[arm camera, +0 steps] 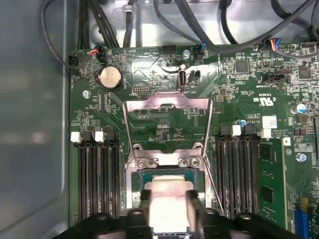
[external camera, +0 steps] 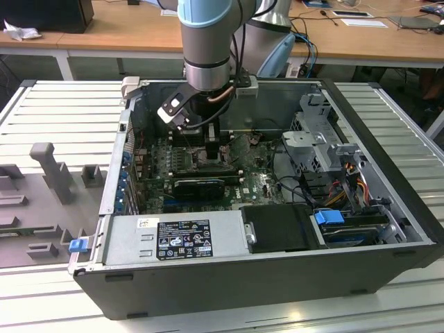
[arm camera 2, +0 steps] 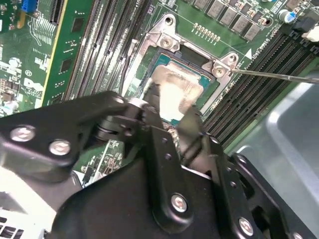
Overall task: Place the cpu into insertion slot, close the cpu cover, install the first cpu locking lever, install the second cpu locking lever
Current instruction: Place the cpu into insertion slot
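Gripper (arm camera: pixel 169 201) is closing above the cpu (arm camera: pixel 168 191) in the insertion slot (arm camera: pixel 164 173), leaving it in view.

Dull silvery metal cpu (arm camera: pixel 168 193), shiny metal cpu cover (arm camera: pixel 167 103), matt black hand (arm camera: pixel 169 209), glossy circuit board (arm camera: pixel 149 74)

Exterior view. Work surface: a pale bench of parallel ribbed slats (external camera: pixel 62 104), spanning the scene from 9 to 3 o'clock. At centre, spreading toward 3 and 5 o'clock, a dark grey computer case (external camera: pixel 277 284) lies directly on the slats on its side, open face upward. At 9 o'clock, near the case's wall, a grey moulded fixture (external camera: pixel 41 208) with upright posts and recesses lies flat on the slats. At 12 o'clock, beyond the bench, wooden desks (external camera: pixel 125 31) carry papers (external camera: pixel 364 22) and a dark box (external camera: pixel 66 12).
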Motion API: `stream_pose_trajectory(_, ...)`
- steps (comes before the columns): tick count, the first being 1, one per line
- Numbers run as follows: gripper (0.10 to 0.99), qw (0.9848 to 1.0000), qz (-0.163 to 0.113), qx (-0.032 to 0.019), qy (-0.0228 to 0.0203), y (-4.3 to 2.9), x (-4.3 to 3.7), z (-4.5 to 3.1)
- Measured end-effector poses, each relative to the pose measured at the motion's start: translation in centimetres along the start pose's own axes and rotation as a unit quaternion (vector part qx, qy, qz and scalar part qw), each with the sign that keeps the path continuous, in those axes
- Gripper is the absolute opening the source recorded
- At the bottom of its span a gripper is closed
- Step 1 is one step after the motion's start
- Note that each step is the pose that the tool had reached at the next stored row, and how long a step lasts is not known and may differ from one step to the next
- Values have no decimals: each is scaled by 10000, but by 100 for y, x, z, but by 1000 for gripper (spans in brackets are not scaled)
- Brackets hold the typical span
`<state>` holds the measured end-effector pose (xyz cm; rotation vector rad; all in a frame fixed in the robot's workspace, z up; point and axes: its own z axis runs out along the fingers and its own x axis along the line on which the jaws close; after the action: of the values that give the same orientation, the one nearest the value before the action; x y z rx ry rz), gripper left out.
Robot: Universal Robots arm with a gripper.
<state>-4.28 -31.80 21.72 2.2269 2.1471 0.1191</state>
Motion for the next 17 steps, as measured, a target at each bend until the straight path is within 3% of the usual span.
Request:
stream_pose_trajectory(3,220,10000,2,0,0,3,1,-29)
stream_pose_trajectory(4,106,10000,3,0,0,4,1,-40)
stream_pose_trajectory(17,106,10000,13,0,-1,11,3,-123)
